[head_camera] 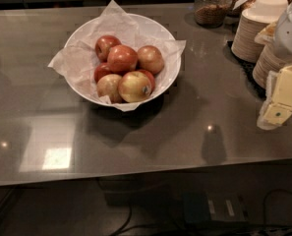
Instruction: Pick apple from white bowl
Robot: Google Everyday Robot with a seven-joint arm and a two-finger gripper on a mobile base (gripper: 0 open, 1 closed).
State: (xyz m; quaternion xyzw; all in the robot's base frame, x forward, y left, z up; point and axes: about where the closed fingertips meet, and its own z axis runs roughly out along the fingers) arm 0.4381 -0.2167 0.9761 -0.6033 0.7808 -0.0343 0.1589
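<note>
Nearest the camera, under the front edge of the grey glossy stone counter [135, 151], dark cables [128, 215] and a dim box lay on the floor, hard to make out. Above them on the counter stood the wide, shallow white bowl [167, 82], lined with crumpled white paper [81, 58].

The large round orange-red apple [122, 58] sat high in the pile, near the bowl's middle, touching a smaller dark-red apple [106, 45] behind it and a paler one beside it. The yellower apple with a dark sticker [134, 86] lay in front of it.

The robot's cream-coloured gripper [278, 107] hung at the right edge of the view, over the counter and well apart from the bowl. From it, the apple lay far to the left in the view and somewhat farther from the camera. Being round, the apple offered no preferred axis; its top looked free, so a reach from above seemed likeliest.

The gripper was fully open. The arm was cut off by the frame, and it partly hid the stacks of beige paper bowls [253, 31]. The apple's underside was hidden by its neighbours.
</note>
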